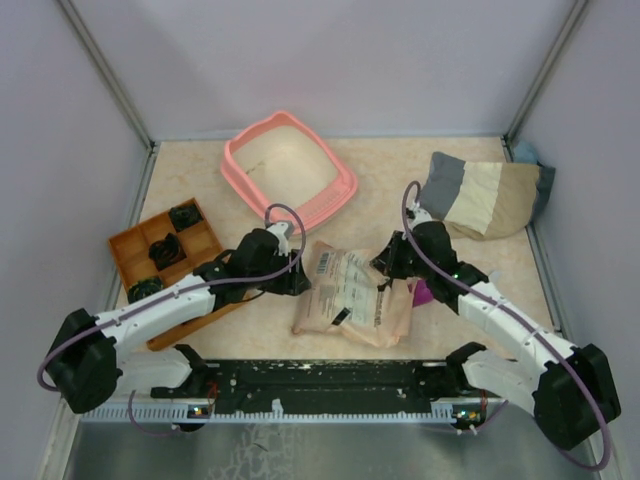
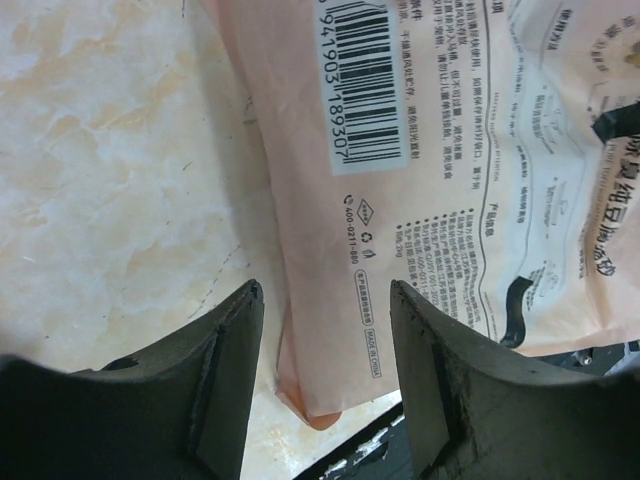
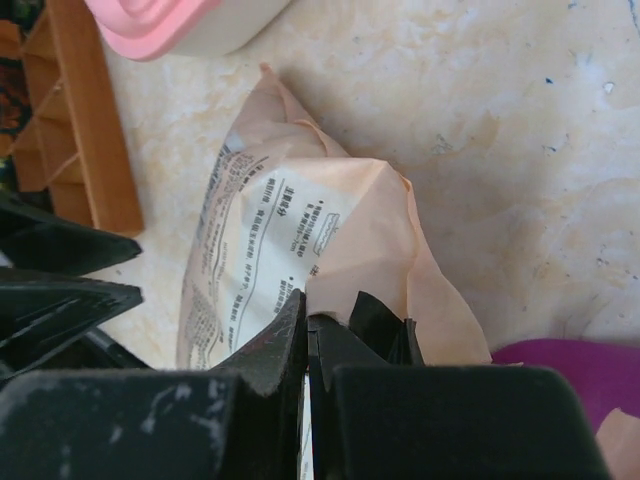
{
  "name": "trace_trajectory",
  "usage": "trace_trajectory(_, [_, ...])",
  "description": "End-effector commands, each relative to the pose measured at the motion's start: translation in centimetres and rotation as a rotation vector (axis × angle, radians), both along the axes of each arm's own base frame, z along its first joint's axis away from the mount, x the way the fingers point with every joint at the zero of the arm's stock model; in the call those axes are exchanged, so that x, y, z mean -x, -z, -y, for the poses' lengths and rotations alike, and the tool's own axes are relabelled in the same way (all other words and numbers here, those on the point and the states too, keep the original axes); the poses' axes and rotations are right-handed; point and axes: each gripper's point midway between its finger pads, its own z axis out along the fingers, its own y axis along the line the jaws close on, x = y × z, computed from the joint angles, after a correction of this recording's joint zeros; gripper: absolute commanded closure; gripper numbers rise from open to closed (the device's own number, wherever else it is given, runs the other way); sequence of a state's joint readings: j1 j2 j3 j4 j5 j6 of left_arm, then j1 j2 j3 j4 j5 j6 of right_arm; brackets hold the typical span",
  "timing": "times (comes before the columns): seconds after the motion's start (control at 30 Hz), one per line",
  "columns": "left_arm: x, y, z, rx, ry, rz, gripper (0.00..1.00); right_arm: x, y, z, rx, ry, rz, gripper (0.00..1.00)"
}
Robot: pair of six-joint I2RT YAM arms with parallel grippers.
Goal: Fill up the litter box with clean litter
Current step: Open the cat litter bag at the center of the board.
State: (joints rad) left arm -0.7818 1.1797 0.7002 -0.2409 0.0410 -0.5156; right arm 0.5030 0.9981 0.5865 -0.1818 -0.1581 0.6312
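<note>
The salmon-pink litter box (image 1: 262,128) stands at the back centre, and its corner also shows in the right wrist view (image 3: 150,20). No clean litter shows in any view. A beige printed paper bag (image 1: 350,290) lies flat between the arms. My left gripper (image 1: 297,280) is at the bag's left edge. It stands open (image 2: 325,290) above that edge, and neither finger presses on it. My right gripper (image 1: 385,265) is shut (image 3: 310,305) on a raised fold of the bag (image 3: 270,230) at its right edge.
An orange compartmented tray (image 1: 125,245) with dark items sits at the left, beside the left arm. A magenta scoop (image 1: 423,293) lies by the bag's right edge under the right arm. A grey-and-beige cloth bag (image 1: 485,195) rests at the back right. A black rail (image 1: 320,375) runs along the near edge.
</note>
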Motion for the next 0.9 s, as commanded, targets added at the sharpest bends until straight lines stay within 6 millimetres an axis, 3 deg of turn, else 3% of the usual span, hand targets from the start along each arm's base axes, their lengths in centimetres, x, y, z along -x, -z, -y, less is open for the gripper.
trace_trajectory(0.0, [-0.8, 0.5, -0.2, 0.009, -0.019, -0.026, 0.41, 0.1, -7.1, -3.3, -0.248, -0.142, 0.133, 1.00])
trace_trajectory(0.13, [-1.2, -0.6, 0.2, 0.039, -0.007, -0.004, 0.41, 1.5, -8.5, -4.2, -0.375, -0.191, 0.127, 1.00])
trace_trajectory(0.23, [-1.4, -1.2, 0.5, 0.033, 0.034, 0.025, 0.44, 1.4, -9.1, -3.9, -0.404, -0.180, 0.139, 1.00])
trace_trajectory(0.4, [-1.4, -1.0, 1.0, 0.027, 0.054, 0.005, 0.46, -1.1, -8.4, -2.0, -0.410, -0.101, 0.160, 1.00])
trace_trajectory(0.5, [-3.3, -1.0, -1.2, -0.098, -0.065, 0.029, 0.46, -2.1, -8.5, -3.0, -0.462, -0.144, 0.145, 1.00])
trace_trajectory(0.63, [-4.6, -2.8, -1.5, -0.100, -0.082, 0.064, 0.45, -2.8, -10.1, -3.9, -0.543, -0.157, 0.152, 1.00])
trace_trajectory(0.77, [-6.1, -3.5, -2.2, -0.092, -0.121, 0.121, 0.44, -5.0, -11.6, -3.8, -0.524, -0.087, 0.129, 1.00])
trace_trajectory(0.87, [-6.5, -3.6, -2.4, -0.097, -0.120, 0.110, 0.44, -6.3, -10.9, -3.4, -0.469, -0.042, 0.100, 1.00])
